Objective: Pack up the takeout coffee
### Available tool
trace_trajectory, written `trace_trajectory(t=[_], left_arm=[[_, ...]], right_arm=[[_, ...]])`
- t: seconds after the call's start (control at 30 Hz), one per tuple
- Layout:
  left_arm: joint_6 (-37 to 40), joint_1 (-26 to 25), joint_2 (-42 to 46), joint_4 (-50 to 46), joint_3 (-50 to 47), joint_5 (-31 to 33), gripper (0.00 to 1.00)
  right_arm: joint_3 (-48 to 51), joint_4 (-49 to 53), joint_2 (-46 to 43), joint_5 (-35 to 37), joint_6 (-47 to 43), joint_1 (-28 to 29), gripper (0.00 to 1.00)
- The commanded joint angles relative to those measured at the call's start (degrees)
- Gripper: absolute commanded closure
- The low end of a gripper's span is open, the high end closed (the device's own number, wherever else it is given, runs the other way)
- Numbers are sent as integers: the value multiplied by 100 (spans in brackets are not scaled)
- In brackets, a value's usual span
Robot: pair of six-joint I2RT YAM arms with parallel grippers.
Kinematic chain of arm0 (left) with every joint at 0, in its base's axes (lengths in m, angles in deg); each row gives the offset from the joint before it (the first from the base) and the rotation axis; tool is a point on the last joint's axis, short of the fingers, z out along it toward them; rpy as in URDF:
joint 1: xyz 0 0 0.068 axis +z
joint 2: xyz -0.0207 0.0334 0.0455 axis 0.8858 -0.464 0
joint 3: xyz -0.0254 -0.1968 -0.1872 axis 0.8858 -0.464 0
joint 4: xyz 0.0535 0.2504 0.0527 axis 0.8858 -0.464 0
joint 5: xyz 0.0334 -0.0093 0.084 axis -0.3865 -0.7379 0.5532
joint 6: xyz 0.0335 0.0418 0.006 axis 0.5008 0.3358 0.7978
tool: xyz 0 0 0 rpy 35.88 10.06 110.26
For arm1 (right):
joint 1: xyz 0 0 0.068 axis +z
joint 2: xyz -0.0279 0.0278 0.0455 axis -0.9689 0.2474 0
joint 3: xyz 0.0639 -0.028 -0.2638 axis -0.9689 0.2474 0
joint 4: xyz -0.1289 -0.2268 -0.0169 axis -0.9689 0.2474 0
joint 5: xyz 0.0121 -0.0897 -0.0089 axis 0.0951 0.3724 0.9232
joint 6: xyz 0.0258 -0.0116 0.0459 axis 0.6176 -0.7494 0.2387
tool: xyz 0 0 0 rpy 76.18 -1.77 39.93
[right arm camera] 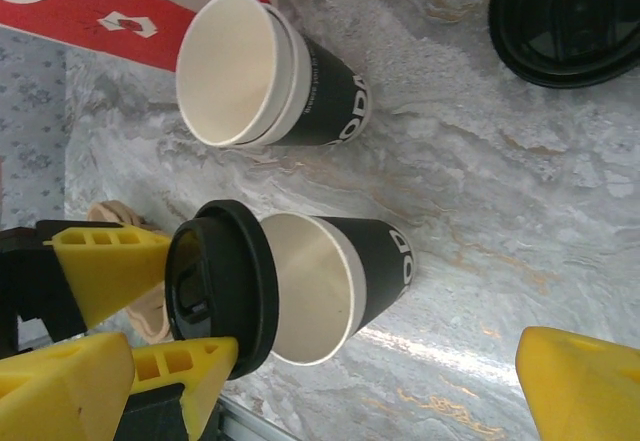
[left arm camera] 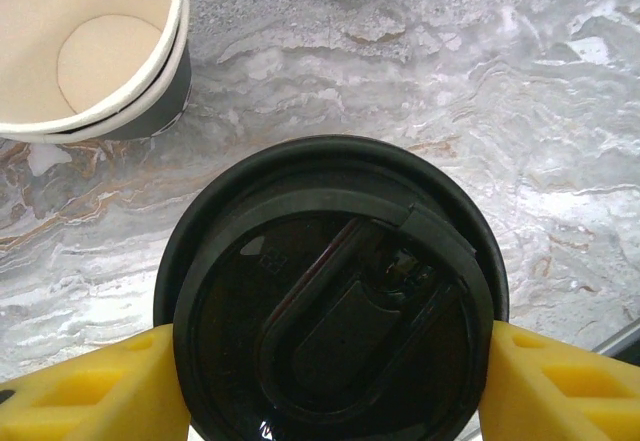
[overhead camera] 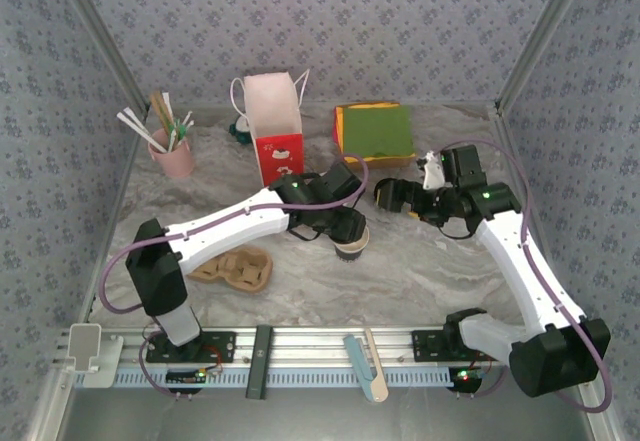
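Three dark paper cups with white insides, two of them nested, stand on the marble table. The nearer cup [right arm camera: 340,281] [overhead camera: 352,251] is uncovered, and a round black lid [left arm camera: 330,301] [right arm camera: 215,296] hangs tilted just off its rim. My left gripper [left arm camera: 330,371] [overhead camera: 350,229] is shut on that lid, one yellow finger [left arm camera: 90,391] on each side of it. The lid hides the cup below in the left wrist view. The two nested cups stand uncovered beside it. My right gripper [right arm camera: 320,401] [overhead camera: 392,197] hovers open to the right of the cups, holding nothing.
A second black lid [right arm camera: 570,21] lies on the table past the cups. The brown cardboard carrier [overhead camera: 240,266] lies front left. At the back stand a pink cup of straws [overhead camera: 172,156], a red and white paper bag [overhead camera: 275,126] and a green-orange stack [overhead camera: 375,131].
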Motion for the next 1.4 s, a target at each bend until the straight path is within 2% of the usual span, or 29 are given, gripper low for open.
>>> trace_trajectory(t=[0.0,0.53,1.37], left_arm=[[216,-114,-175,-373,306,209,34],[475,-336,-712,-868,877,469,33],[511,-389,-877,-890,931,438,32]], right_arm=[[142,315,-110,204,-124,-147,0],[266,280,-142,241,-159,-233,0],[353,211,-97,89,-159,-233,0]])
